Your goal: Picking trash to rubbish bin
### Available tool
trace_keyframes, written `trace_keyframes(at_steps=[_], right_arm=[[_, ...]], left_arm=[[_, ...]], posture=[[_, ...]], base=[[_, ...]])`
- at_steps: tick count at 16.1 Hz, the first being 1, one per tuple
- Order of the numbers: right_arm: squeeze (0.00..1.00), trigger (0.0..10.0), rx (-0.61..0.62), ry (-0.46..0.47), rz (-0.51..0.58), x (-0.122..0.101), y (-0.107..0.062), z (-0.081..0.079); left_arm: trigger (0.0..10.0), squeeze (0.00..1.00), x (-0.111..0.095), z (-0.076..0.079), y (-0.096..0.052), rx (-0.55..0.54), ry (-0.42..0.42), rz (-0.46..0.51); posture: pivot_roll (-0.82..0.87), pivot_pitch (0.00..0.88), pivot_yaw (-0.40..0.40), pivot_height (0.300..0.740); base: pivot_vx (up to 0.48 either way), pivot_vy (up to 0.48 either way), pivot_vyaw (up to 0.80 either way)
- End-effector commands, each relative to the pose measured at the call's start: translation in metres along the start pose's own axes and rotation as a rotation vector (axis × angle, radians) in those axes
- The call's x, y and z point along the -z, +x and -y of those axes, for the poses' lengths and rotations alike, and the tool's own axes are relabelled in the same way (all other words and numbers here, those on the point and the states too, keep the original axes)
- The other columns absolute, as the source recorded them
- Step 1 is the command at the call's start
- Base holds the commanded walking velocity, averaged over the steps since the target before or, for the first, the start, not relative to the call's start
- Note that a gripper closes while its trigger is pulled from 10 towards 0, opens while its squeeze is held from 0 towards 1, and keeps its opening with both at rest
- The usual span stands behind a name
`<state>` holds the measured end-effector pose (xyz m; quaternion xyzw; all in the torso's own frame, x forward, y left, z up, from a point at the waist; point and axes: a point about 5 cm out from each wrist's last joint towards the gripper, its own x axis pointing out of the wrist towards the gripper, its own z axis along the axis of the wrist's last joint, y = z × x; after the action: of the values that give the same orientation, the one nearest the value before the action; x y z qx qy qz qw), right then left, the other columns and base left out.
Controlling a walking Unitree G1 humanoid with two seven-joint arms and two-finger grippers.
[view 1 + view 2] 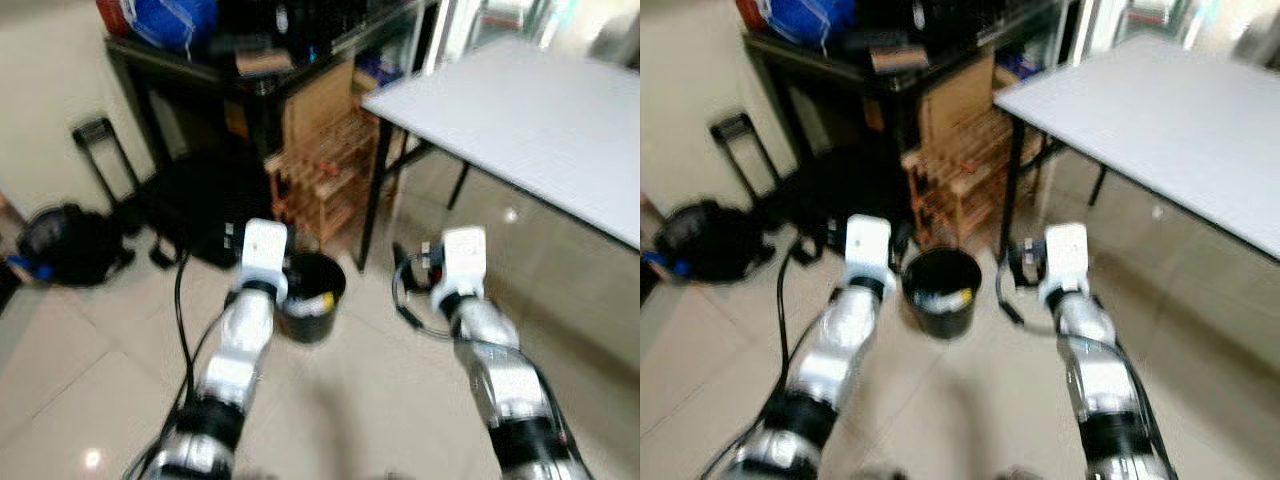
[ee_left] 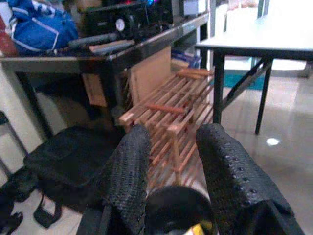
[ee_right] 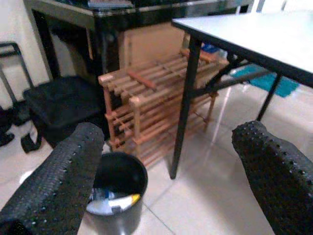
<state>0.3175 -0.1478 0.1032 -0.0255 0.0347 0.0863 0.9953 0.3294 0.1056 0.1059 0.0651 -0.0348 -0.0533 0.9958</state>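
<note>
A black round rubbish bin (image 1: pixel 312 295) stands on the tiled floor between my two raised arms. Inside the bin (image 3: pixel 115 196) lie white and yellow scraps of trash (image 3: pixel 111 201). My left gripper (image 2: pixel 175 134) is open high above the floor, short of the bin, with nothing between its fingers (image 2: pixel 129 166). My right gripper (image 3: pixel 171 129) is open wide, to the right of the bin and high above it, also holding nothing. The head views are blurred.
Right behind the bin stands a wooden slatted rack (image 1: pixel 325 165), beneath a black desk (image 1: pixel 200 65). A white table (image 1: pixel 530 110) on black legs (image 3: pixel 183 107) fills the right. A black bag (image 1: pixel 200 205) and a backpack (image 1: pixel 65 245) lie to the left.
</note>
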Motion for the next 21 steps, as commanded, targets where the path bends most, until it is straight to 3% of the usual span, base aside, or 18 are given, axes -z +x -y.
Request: trace_keyframes(at_steps=[1, 21], right_arm=[[0.0, 10.0, -0.013, 0.008, 0.018, -0.0056, 0.0019, -0.0029], [0.0, 10.0, -0.021, 0.001, -0.01, -0.0029, 0.0035, -0.0044]], left_arm=[[10.0, 0.0, 0.0019, -0.0032, -0.0001, -0.003, -0.007, -0.013], [10.0, 0.0, 0.0016, -0.0043, 0.0002, -0.002, -0.001, -0.008]], posture=[[-0.07, 0.106, 0.02, 0.74], [-0.07, 0.103, 0.02, 0.74]], base=[[0.0, 0.0, 0.0], [0.0, 0.0, -0.76]])
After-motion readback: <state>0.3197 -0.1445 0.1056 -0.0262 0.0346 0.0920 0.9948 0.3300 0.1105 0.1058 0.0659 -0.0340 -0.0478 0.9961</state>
